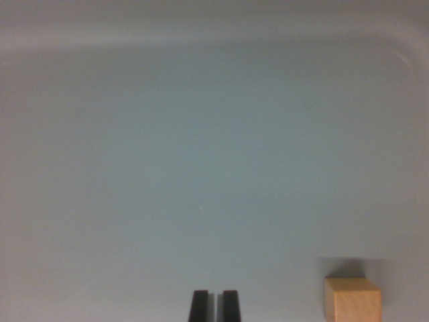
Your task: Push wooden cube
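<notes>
A small light wooden cube (pixel 352 300) sits at the bottom right of the wrist view, resting on a pale grey-blue tray floor (pixel 201 168). My gripper (pixel 214 305) shows at the bottom centre as two black fingertips, held almost together with only a thin slit between them and nothing in it. The cube lies to the wrist view's right of the fingertips, clearly apart from them.
The tray's raised pale rim (pixel 214 33) runs across the top of the view and curves down at the upper right corner (pixel 409 60). Smooth tray floor stretches across the left and middle.
</notes>
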